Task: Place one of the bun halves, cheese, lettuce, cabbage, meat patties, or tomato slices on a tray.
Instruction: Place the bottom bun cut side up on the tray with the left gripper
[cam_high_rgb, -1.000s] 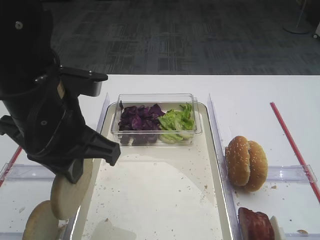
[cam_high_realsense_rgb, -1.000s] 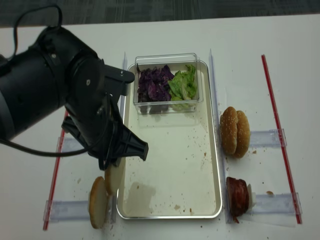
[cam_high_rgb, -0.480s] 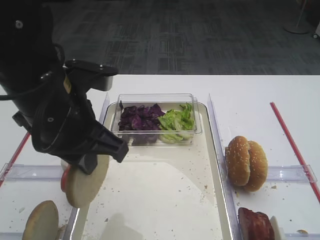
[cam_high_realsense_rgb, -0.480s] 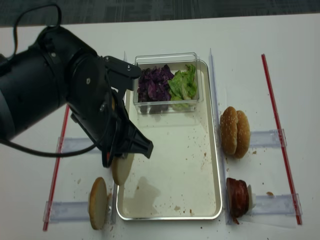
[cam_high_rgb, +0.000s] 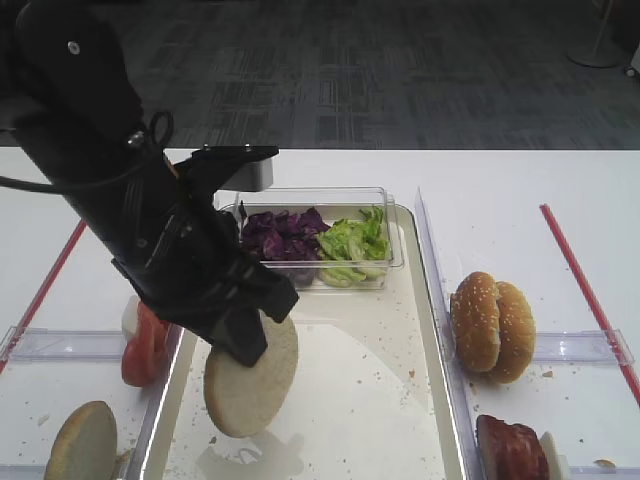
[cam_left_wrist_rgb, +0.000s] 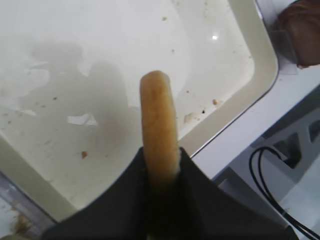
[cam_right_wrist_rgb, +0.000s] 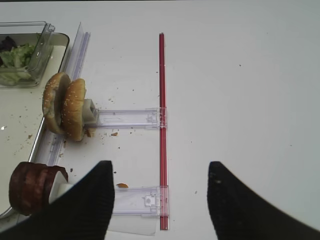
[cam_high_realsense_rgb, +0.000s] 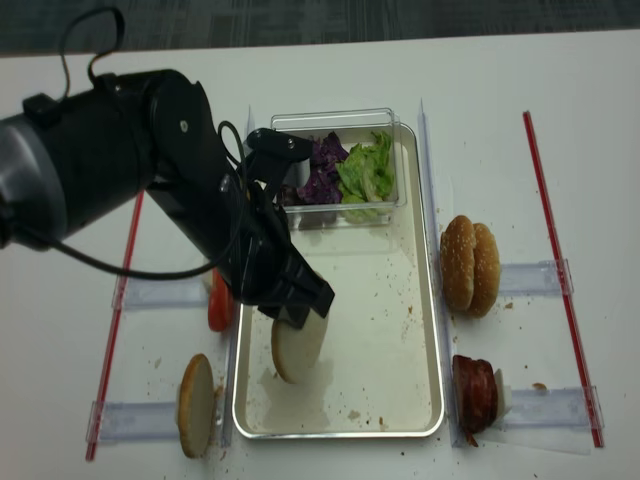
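Crumb-speckled cream-white rectangular tray (cam_high_rgb: 425, 300) with rounded corners and thin metal rim as landmark. Above its near-left floor: round, flat, seedless bun half (cam_high_rgb: 251, 378), pale matte cut face, smooth tan crust, hanging on edge, clamped between the closed black jaws of the left gripper (cam_high_rgb: 243, 343); from the left wrist view, tan edge seen upright over the glossy floor (cam_left_wrist_rgb: 75, 75). One second earlier, same bun half beyond the tray's left rim; now moved right, over the floor.

At the tray's far end: one small clear plastic box (cam_high_rgb: 312, 238), holding one heap of dark purple torn cabbage leaves (cam_high_rgb: 278, 236) beside one heap of bright green ruffled lettuce (cam_high_rgb: 353, 243).

Left of the tray: one more plain bun half (cam_high_rgb: 83, 443) on edge, plus red tomato slices (cam_high_rgb: 146, 341), count unclear.

Right of the tray: two domed golden sesame-seeded buns (cam_high_rgb: 492, 326) on edge, touching; nearer, glossy dark reddish-brown meat patties (cam_high_rgb: 511, 449), count unclear.

Right gripper (cam_right_wrist_rgb: 160, 200) well right of the tray, black fingers spread apart, empty.
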